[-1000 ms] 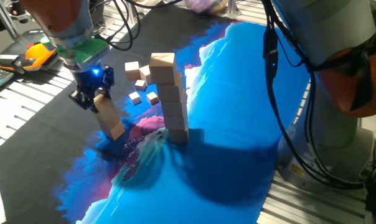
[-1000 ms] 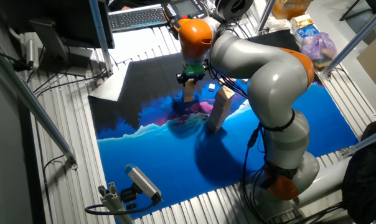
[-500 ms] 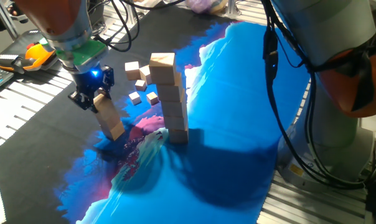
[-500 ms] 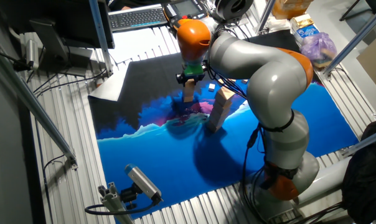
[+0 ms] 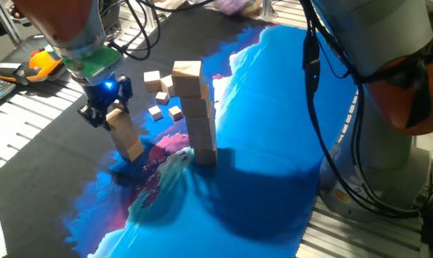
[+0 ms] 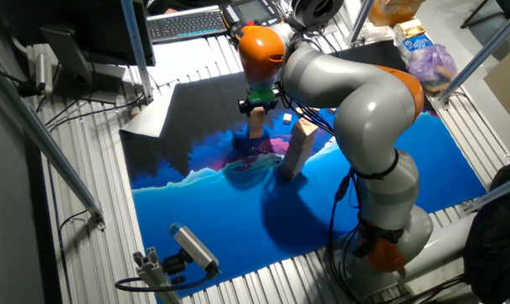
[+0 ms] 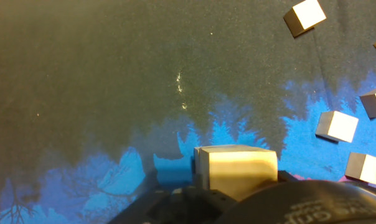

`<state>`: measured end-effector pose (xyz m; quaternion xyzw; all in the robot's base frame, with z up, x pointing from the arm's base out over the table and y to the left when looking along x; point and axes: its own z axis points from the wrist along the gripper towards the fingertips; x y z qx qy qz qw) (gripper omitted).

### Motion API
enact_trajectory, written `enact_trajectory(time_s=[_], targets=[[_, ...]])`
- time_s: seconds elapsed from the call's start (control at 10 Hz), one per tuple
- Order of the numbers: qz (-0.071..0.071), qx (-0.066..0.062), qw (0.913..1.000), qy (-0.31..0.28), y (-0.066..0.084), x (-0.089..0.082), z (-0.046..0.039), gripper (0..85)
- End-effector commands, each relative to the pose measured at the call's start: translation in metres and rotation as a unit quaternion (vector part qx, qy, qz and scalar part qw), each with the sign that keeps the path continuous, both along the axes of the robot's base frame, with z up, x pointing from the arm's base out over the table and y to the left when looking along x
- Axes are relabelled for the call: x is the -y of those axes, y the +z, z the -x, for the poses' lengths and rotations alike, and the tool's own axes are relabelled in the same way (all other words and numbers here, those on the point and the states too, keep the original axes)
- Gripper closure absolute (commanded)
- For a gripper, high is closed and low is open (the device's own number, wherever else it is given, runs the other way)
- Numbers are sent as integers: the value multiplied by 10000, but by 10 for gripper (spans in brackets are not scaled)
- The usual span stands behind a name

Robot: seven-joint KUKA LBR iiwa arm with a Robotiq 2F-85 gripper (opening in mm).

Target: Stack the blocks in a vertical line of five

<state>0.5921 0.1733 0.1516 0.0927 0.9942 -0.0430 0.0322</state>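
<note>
though we compare the last second closely, almost nothing has shifted — our tool [image 5: 105, 109] hangs at the top of the short leaning column [image 5: 125, 134] of blocks exactly as it did, and that column has not grown or tipped further. we read this as a pause at placement or release, not progress. whether the tool is clamped on the top block or has just let go we cannot tell; its tips are hidden against the wood. the tall stack [image 5: 196, 113] stands upright on the blue mat [image 5: 274, 143], near the short column but apart from it, with loose blocks [image 5: 158, 93] scattered behind on the desk. the hand view adds what the fixed views lack — the top block [image 7: 236, 170] right under the tool, and spare cubes [image 7: 337, 126] lying well clear to its right. the other fixed view shows only how the arm [image 6: 356, 93] arches over both stacks.
</note>
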Motion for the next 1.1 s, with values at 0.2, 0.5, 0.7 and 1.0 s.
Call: enact_trajectory(time_s=[0.2,0.5,0.7,1.0], targets=[[-2,2,10000,-38,48,5,-12,170],[-91,-95,9998,-169,295,44,-61,170],[-57,-211,9996,-156,475,159,-159,170],[-127,-246,9994,-211,553,483,-312,170]])
